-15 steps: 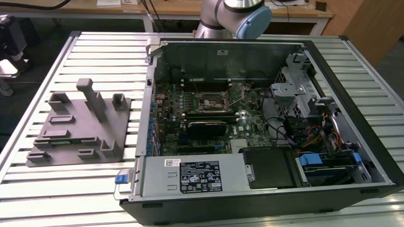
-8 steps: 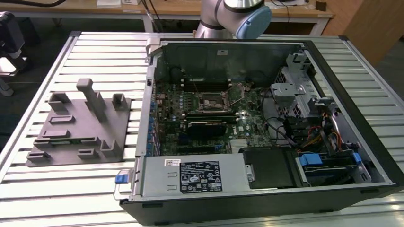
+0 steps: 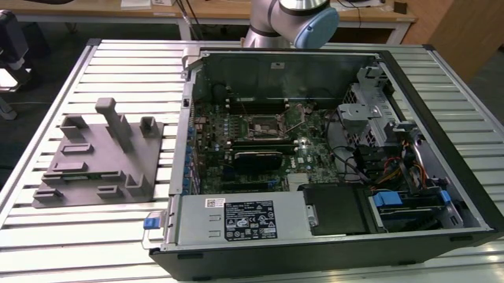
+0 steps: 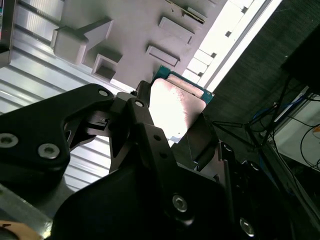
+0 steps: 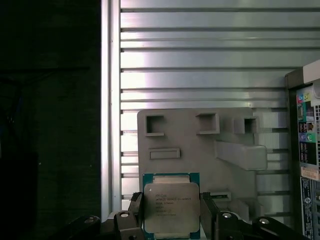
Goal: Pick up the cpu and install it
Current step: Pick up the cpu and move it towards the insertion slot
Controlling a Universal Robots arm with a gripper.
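The cpu (image 5: pixel 171 199) is a flat square chip with a silvery top and a green rim. My gripper (image 5: pixel 171 214) is shut on it, one black finger on each of two opposite edges. In both wrist views it hangs in the air above the grey moulded fixture (image 5: pixel 200 150) on the slatted table. The second wrist view has the cpu (image 4: pixel 177 102) bright between the black fingers (image 4: pixel 142 117). In the exterior view the black motherboard socket (image 3: pixel 264 125) with its metal frame lies inside the open computer case (image 3: pixel 464 177), well apart from the fixture (image 3: pixel 94 159).
The arm's base (image 3: pixel 287 20) stands behind the case. Slatted metal table (image 3: pixel 102 71) surrounds the fixture, which has upright posts and pockets. The case's rear panel (image 5: pixel 306 150) borders the fixture side. Cables, drive bays and a power supply (image 3: pixel 236 219) crowd the case.
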